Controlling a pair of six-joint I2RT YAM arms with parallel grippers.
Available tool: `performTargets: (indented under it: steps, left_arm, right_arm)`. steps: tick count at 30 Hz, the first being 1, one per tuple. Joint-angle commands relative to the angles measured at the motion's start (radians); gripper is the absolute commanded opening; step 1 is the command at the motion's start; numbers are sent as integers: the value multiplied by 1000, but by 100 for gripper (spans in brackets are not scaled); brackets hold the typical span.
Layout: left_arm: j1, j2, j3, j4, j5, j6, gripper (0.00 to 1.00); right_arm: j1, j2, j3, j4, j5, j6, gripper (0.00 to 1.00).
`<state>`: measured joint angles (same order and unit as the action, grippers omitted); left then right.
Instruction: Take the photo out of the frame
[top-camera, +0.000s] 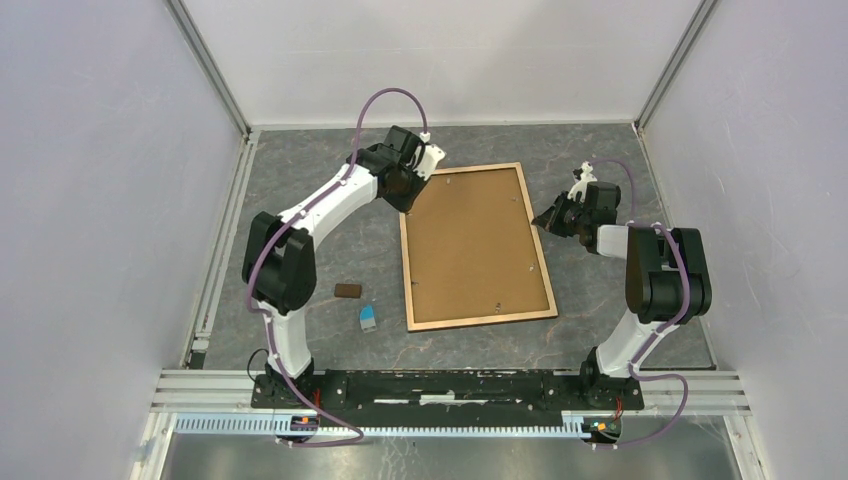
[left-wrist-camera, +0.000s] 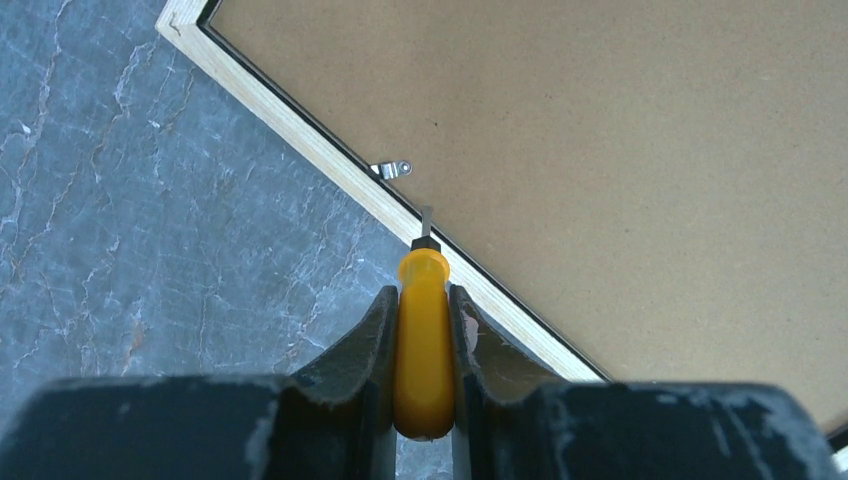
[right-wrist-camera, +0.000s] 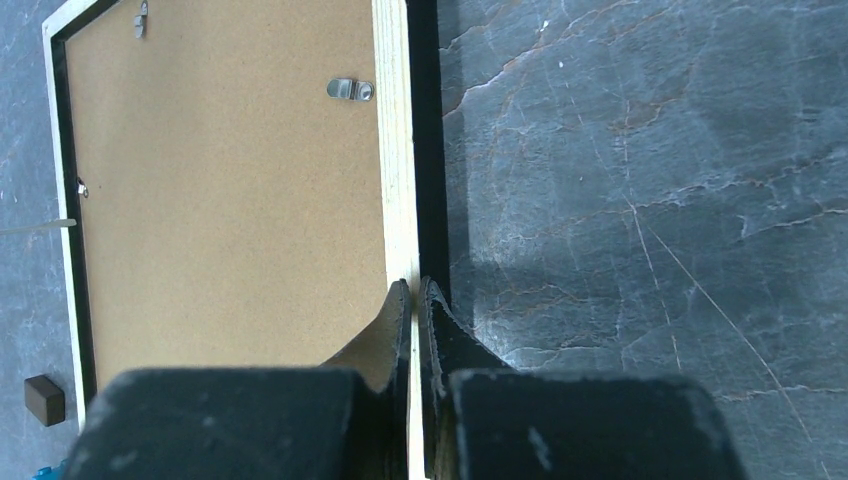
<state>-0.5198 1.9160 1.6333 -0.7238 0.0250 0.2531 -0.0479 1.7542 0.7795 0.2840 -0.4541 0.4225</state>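
Note:
The frame (top-camera: 481, 319) lies face down on the table, its light wood rim (left-wrist-camera: 300, 130) around the brown backing board (top-camera: 475, 240). The photo is hidden under the board. My left gripper (left-wrist-camera: 423, 295) is shut on a yellow-handled screwdriver (left-wrist-camera: 423, 340). Its metal tip (left-wrist-camera: 426, 222) rests at the rim's inner edge, just below a metal clip (left-wrist-camera: 390, 169), near the frame's far left corner (top-camera: 412, 190). My right gripper (right-wrist-camera: 415, 285) is shut and empty over the frame's right rim (right-wrist-camera: 392, 150), also seen in the top view (top-camera: 548, 217).
A small brown block (top-camera: 348, 291) and a small blue and white object (top-camera: 368, 318) lie left of the frame. More metal clips (right-wrist-camera: 350, 90) sit along the board's edges. Grey walls close in the table on three sides.

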Motion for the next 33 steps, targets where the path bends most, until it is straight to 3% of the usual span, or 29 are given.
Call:
performTargets:
  steps: [1,22,33]
  left_arm:
    - [-7,16,55,40,-22,39,2]
    - [-6,64,74,62,-110,81,2]
    - [-8,83,85,93,-65,59,2]
  right_arm:
    - [25,63,-36,-164,-21,-21,0]
    - [24,88,-24,-177,-23,-32,0]
    - [24,92,-25,-177,-23,-34,0]
